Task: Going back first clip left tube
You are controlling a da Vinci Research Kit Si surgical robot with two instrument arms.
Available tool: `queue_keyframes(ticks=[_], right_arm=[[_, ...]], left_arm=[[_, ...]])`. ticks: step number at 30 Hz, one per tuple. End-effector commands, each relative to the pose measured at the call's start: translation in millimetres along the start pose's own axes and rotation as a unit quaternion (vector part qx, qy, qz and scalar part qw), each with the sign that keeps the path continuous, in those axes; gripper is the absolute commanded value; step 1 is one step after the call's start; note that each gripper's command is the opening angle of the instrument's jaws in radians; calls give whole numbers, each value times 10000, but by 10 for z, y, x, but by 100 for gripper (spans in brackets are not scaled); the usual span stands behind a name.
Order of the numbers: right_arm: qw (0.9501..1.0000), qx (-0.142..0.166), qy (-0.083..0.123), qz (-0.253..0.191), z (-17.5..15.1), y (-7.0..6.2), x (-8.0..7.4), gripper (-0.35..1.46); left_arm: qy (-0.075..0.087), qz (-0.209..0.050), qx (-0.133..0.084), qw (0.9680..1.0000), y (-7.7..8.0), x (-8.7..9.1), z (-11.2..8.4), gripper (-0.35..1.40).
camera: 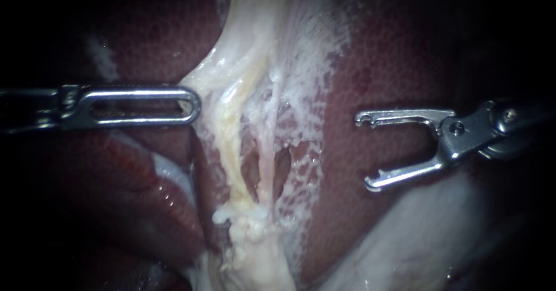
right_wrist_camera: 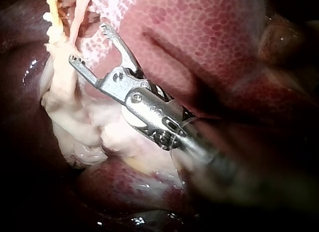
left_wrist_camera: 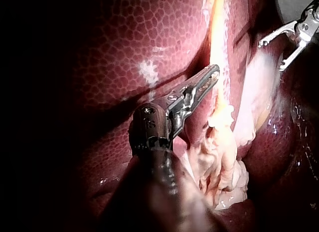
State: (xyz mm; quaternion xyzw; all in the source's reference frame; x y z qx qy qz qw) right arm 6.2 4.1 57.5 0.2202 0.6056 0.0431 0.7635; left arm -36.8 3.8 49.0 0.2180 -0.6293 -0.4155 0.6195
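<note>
Left instrument [camera: 192, 104]: pincer together, tip against the pale tissue margin. The left tube [camera: 234, 163] runs near it (soft, slick, likely to tear; take hold across its bare mid-span). A clip shows on it. Right instrument [camera: 366, 151]: pincer apart, empty, over the liver [camera: 382, 65]. Only the left wrist view shows the left pincer edge-on.
</note>
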Motion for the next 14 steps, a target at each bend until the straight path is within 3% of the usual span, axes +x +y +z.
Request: queue_keyframes(ticks=[1, 14], right_arm=[[10000, 0, 0, 0, 0, 0, 0, 60], [10000, 1, 0, 0, 0, -1, 0, 60]], left_arm=[[-2, -2, -1, 10000, 0, 0, 0, -35], [-2, -2, -2, 10000, 0, 0, 0, -35]])
